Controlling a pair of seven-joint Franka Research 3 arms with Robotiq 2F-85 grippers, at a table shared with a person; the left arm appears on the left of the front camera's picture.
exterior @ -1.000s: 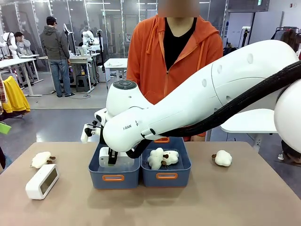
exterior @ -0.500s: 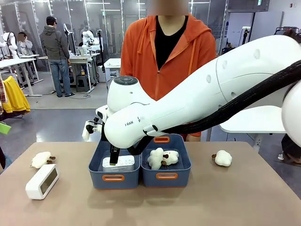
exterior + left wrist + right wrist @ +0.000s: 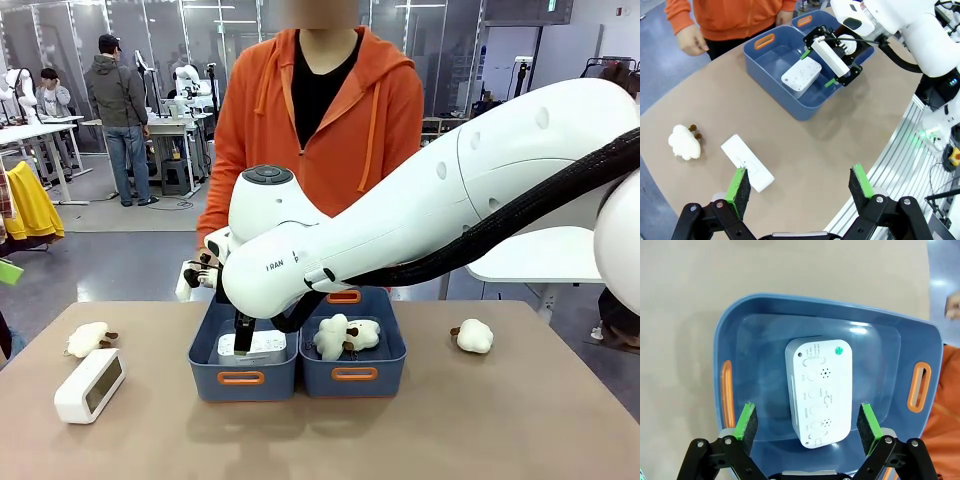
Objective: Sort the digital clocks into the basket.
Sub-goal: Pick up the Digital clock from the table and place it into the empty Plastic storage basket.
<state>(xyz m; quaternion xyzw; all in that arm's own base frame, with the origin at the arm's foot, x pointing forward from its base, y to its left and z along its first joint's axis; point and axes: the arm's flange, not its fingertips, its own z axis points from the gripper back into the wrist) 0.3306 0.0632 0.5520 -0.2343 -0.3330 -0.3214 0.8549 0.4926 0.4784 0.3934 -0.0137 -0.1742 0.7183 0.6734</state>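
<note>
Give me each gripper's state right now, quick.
Left gripper: open, holding nothing.
Right gripper: open, above the clock lying in the basket.

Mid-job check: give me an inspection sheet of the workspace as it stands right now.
Surface: tan table, no spills seen.
Job's things: dotted clock lies flat in the basket; screen clock sits on the table's left side, outside it.
Clutter: plush sheep in the second tub; left sheep and right sheep on the table.
Claws: right claw open over the dotted clock; left claw open above the table.
Cables: black hose along the right arm, off the table.
Surroundings: person in orange hoodie at the far side.
</note>
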